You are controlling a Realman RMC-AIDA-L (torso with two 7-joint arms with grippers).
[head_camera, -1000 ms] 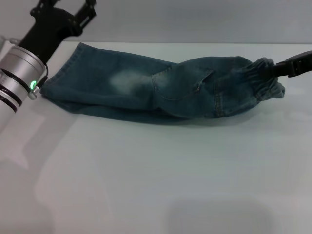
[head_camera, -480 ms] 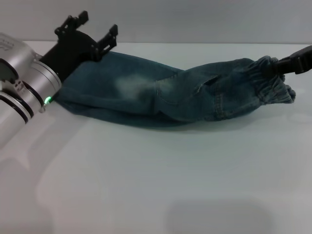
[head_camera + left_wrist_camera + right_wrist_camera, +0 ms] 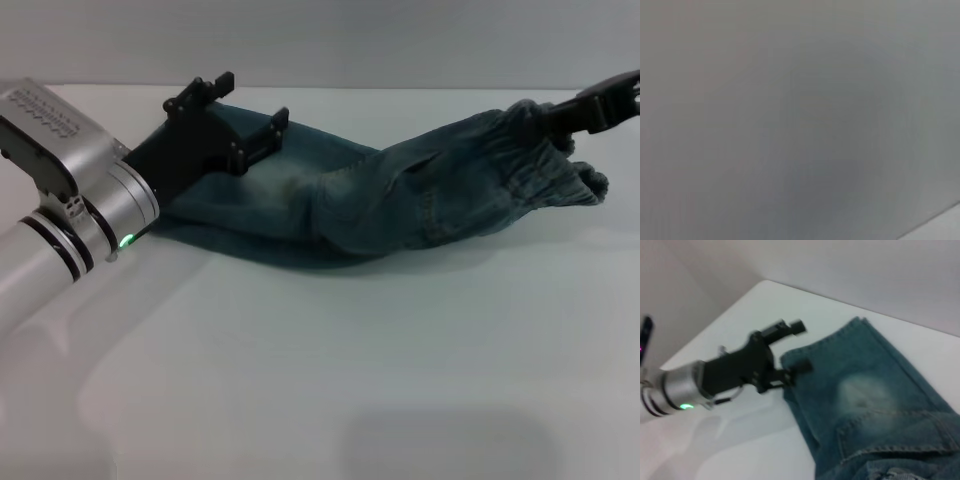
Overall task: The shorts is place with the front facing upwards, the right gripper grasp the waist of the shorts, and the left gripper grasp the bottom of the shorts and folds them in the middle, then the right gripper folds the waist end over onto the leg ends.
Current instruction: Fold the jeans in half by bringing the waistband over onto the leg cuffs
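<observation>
The blue-green denim shorts [image 3: 390, 200] lie lengthwise across the white table [image 3: 330, 360], leg ends to the left and waist to the right. My right gripper [image 3: 588, 112] is shut on the ruffled waist [image 3: 550, 150] and holds it raised off the table at the far right. My left gripper [image 3: 248, 100] hovers open over the leg end, its black claw covering the hems in the head view. In the right wrist view the left gripper [image 3: 801, 346] sits at the hemmed leg edge [image 3: 830, 337], with one finger [image 3: 802, 366] at the hem corner. The left wrist view shows only blank grey.
The left arm's silver-grey wrist [image 3: 90, 190] with its green light reaches in from the left edge. A pale wall runs behind the table's far edge [image 3: 400, 88]. White tabletop stretches in front of the shorts.
The left gripper swung in from the far left corner to above the leg end. The right gripper rose with the waist, pulling the shorts slightly rightward.
</observation>
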